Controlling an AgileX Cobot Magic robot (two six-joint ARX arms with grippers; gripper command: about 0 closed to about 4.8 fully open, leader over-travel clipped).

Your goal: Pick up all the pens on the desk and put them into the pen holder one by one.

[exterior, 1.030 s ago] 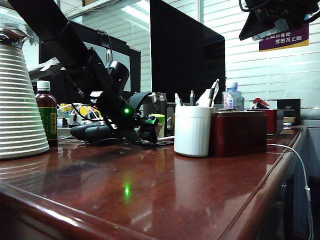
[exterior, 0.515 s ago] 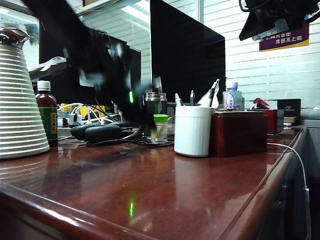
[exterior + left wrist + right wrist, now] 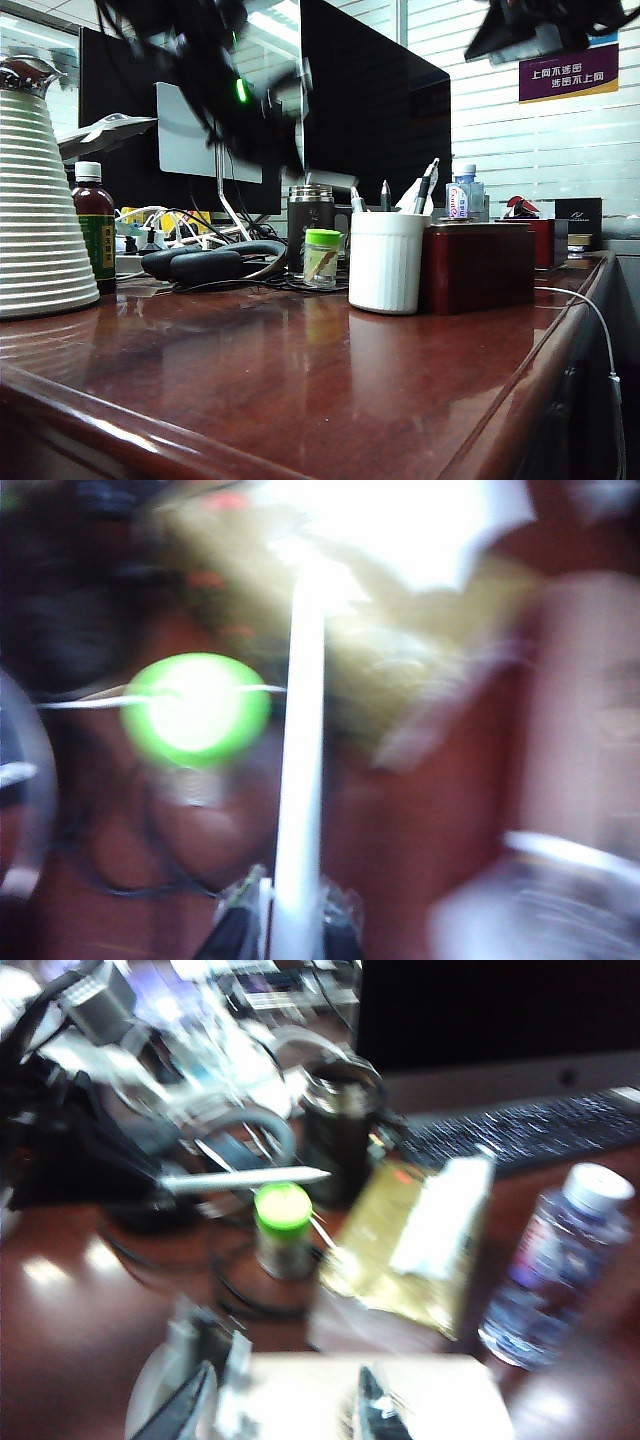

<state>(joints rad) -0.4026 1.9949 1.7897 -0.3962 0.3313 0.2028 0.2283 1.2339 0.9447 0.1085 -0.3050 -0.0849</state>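
Holding a white pen (image 3: 300, 780) tight, the left gripper (image 3: 285, 935) could miss the pen holder (image 3: 386, 262); the right gripper (image 3: 285, 1400) hangs half open.

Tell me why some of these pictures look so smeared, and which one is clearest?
Exterior view: sharpest; the desk and pen holder are crisp, with glare on the wood, but the left hand is a dark smear up top. Left wrist view: heavily blurred, with the white pen a washed-out streak. Right wrist view: softly blurred; the right hand is fuzzy.
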